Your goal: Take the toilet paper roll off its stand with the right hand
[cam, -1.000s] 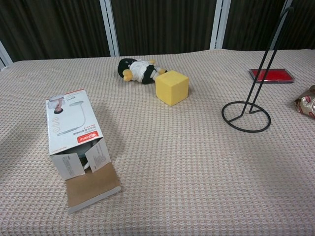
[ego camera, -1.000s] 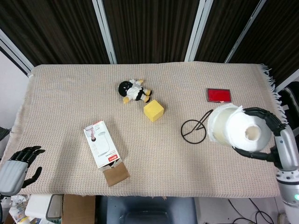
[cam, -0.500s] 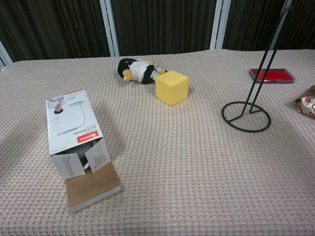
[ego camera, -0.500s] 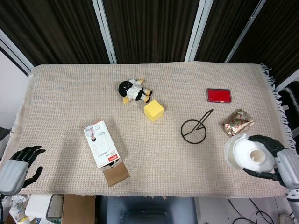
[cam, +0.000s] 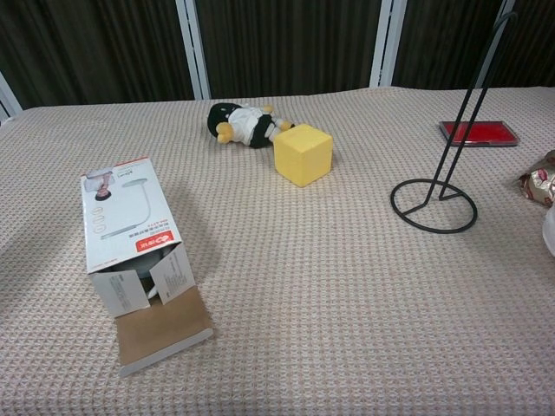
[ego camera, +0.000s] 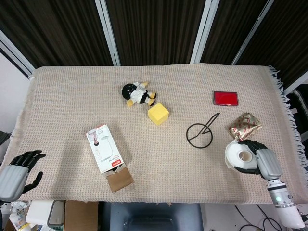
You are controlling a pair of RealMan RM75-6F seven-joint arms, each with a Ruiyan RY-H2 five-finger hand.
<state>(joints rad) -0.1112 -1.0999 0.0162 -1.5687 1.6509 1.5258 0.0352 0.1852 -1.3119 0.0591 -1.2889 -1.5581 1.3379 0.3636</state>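
Toilet paper roll grasped in right hand, off stand, near table edge

I seem to be in a lab or test room: my bench wears a beige woven cloth, dark slatted panels with white posts stand at 12 o'clock, and unrelated props like a plush toy lie scattered.

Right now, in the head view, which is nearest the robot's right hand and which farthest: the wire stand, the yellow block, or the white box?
From the right hand:
1. Wire stand, just to its left.
2. Yellow block, mid-table.
3. White box, on the left side.
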